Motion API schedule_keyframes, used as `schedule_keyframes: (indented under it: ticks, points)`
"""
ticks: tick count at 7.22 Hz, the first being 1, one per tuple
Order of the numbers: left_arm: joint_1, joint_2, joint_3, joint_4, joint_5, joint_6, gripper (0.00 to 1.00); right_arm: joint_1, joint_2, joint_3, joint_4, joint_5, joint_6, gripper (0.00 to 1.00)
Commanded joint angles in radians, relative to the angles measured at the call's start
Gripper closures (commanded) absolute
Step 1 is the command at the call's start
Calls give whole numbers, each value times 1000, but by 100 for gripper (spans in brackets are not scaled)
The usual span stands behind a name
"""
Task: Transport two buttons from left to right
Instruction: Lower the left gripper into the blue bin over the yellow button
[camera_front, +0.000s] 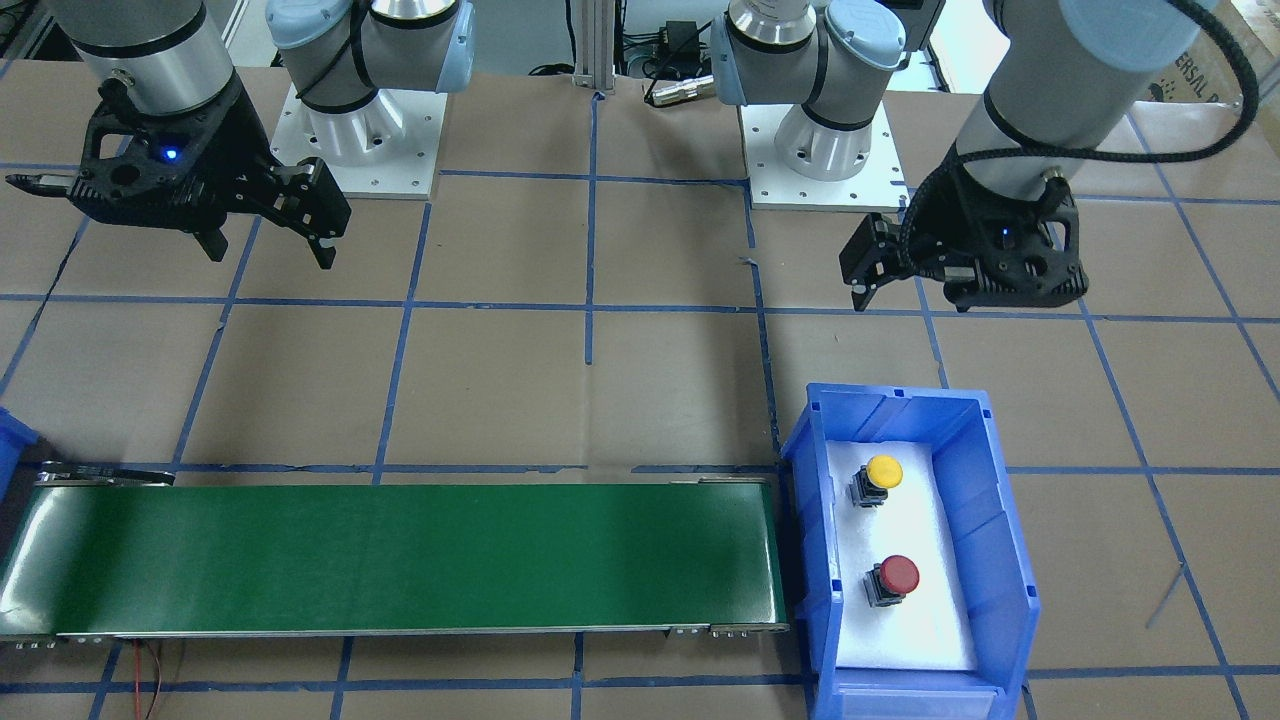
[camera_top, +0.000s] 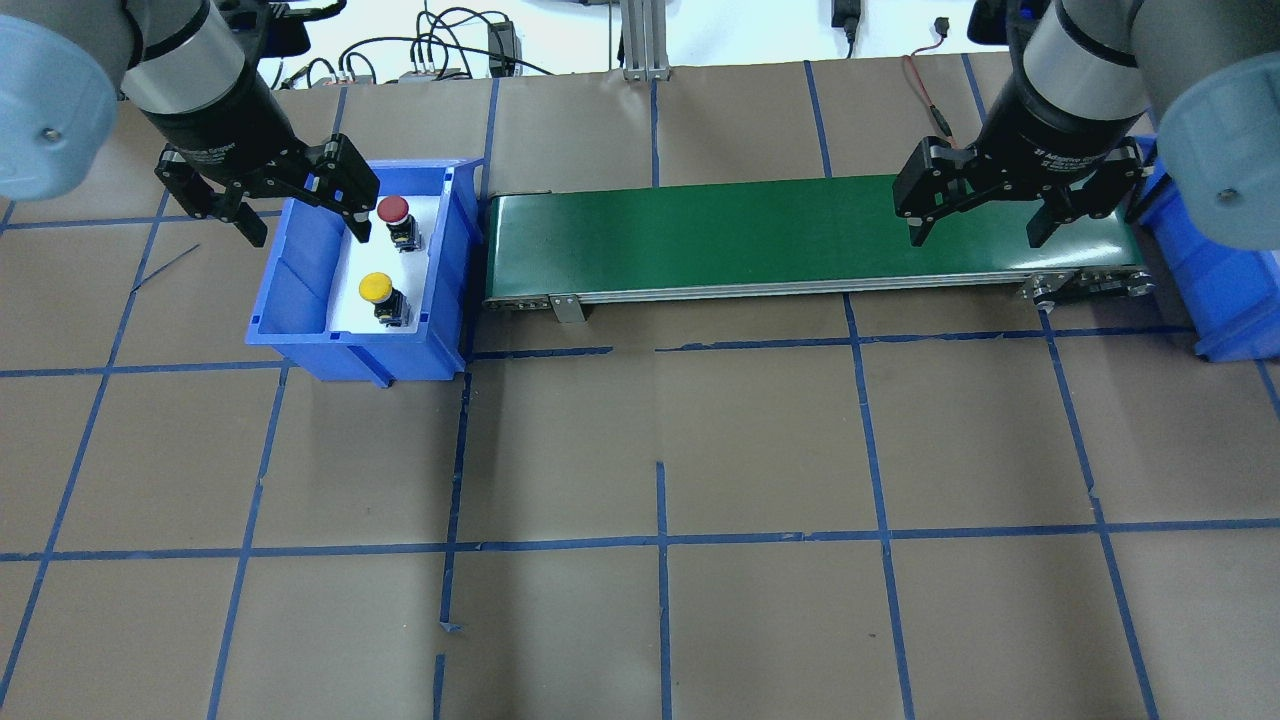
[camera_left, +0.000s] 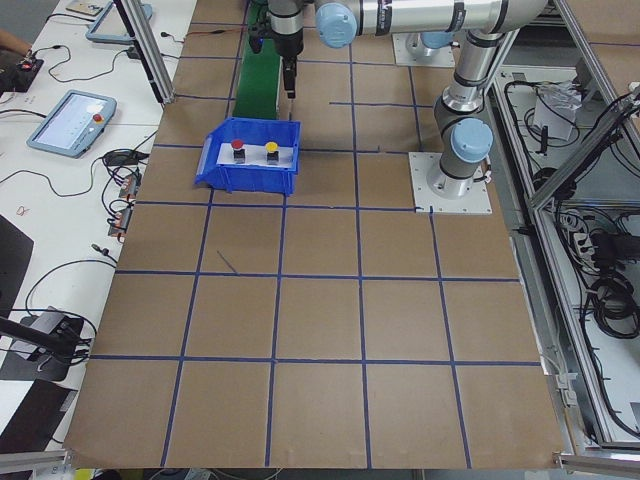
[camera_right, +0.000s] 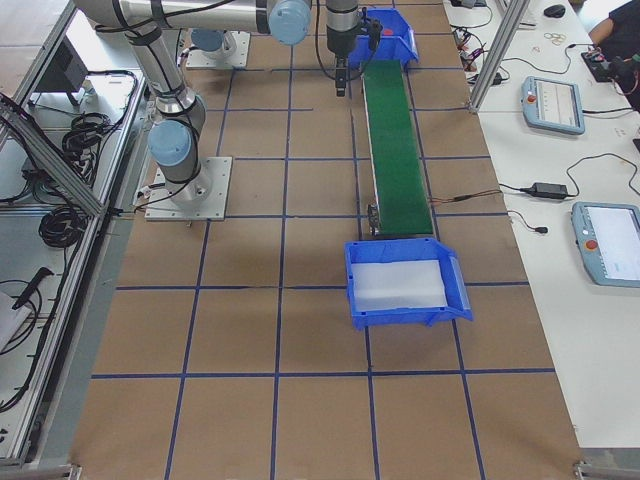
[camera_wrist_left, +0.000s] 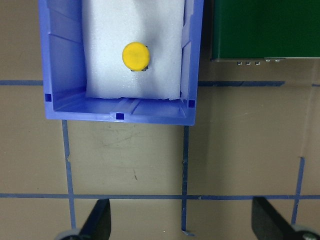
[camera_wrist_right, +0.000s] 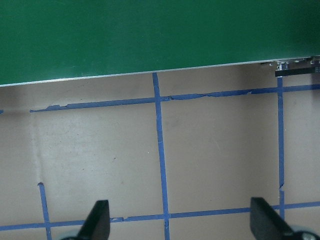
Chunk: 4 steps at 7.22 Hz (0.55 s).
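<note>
The yellow button (camera_top: 376, 288) and the red button (camera_top: 393, 209) stand upright on white foam in a blue bin (camera_top: 300, 300) on the table's left. The yellow one is nearer the robot. Both show in the front view, yellow (camera_front: 884, 471) and red (camera_front: 898, 573). The left wrist view shows only the yellow button (camera_wrist_left: 136, 56). My left gripper (camera_top: 300, 215) is open and empty, high above the table on the robot's side of the bin. My right gripper (camera_top: 978, 228) is open and empty, high up by the belt's right end.
A green conveyor belt (camera_top: 800, 235) runs from the left bin toward a second blue bin (camera_top: 1225, 290) at the right, which holds only white foam (camera_right: 400, 283). Brown paper with blue tape lines covers the table (camera_top: 660, 450).
</note>
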Motion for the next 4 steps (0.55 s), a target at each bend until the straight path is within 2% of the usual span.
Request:
schedule_keyframes:
  ticks: [1,4]
  points:
    - [88,-154,-3,117,-6,88,0,0,0,0,0,0,0,0]
    - [88,-286,-17,255,-15,87,0,0,0,0,0,0,0,0]
